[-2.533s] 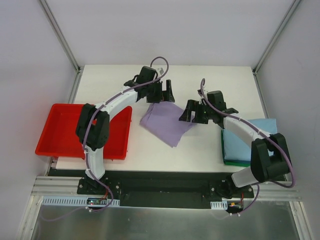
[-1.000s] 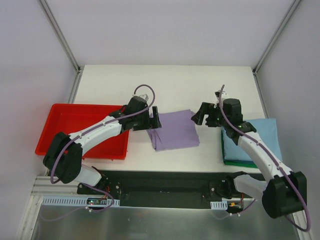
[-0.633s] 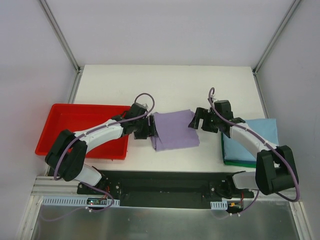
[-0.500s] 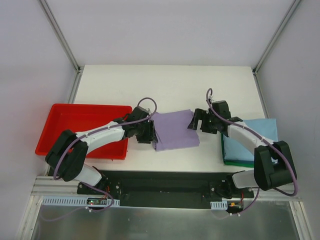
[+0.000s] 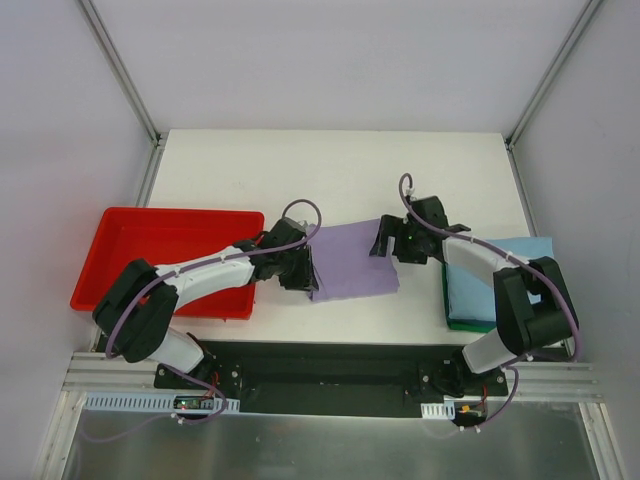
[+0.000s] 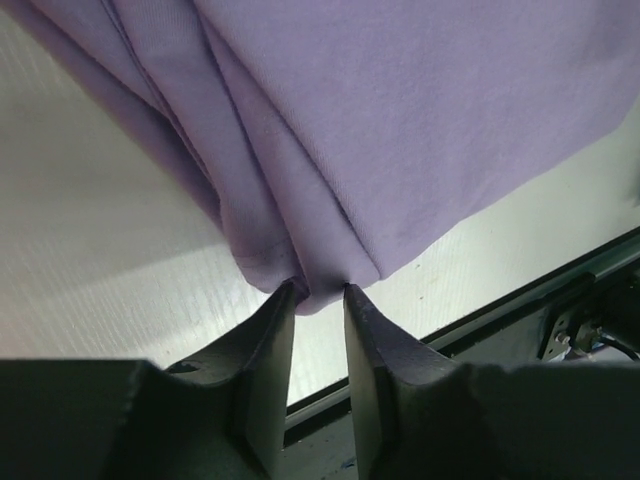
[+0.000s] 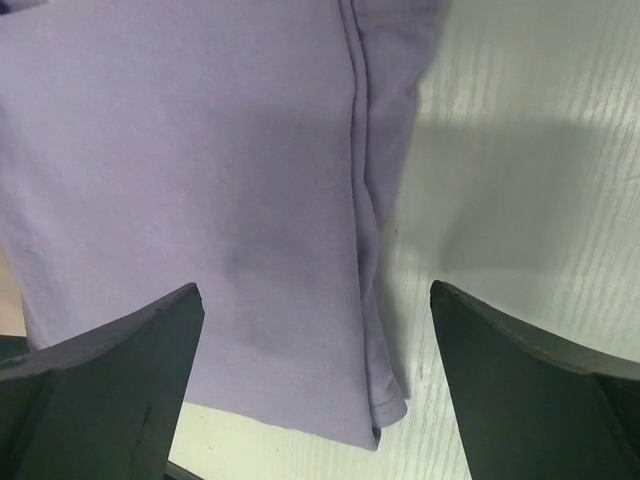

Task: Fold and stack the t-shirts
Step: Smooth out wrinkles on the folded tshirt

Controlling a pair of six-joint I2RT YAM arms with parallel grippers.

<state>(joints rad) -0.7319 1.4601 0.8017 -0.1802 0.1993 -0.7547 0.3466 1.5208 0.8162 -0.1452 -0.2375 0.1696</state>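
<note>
Lavender tee (image 5: 352,260) lies folded, roughly square, on the white table (image 5: 340,170), just toward 6 o'clock of its centre. L gripper (image 5: 300,268) sits low at the tee's 9 o'clock edge. In the wrist view its fingers (image 6: 268,350) are drawn in narrow and pinch the rounded corner where the folded layers bunch, w/ cloth touching both tips. R gripper (image 5: 390,240) is at the tee's 2 o'clock corner, jaws spread wide and holding nothing. Its wrist cam shows the tee's hemmed edge and bare table between the tips.

At 3 o'clock of the lavender tee, apart from it, lt-blue tee (image 5: 510,270) lies folded on top of dk-green tee (image 5: 470,322), w/ only the green's 6 and 9 o'clock edges peeking out. Red tray (image 5: 150,255) sits at 9 o'clock, half off the table edge, w/ the L arm passing over its near half.
</note>
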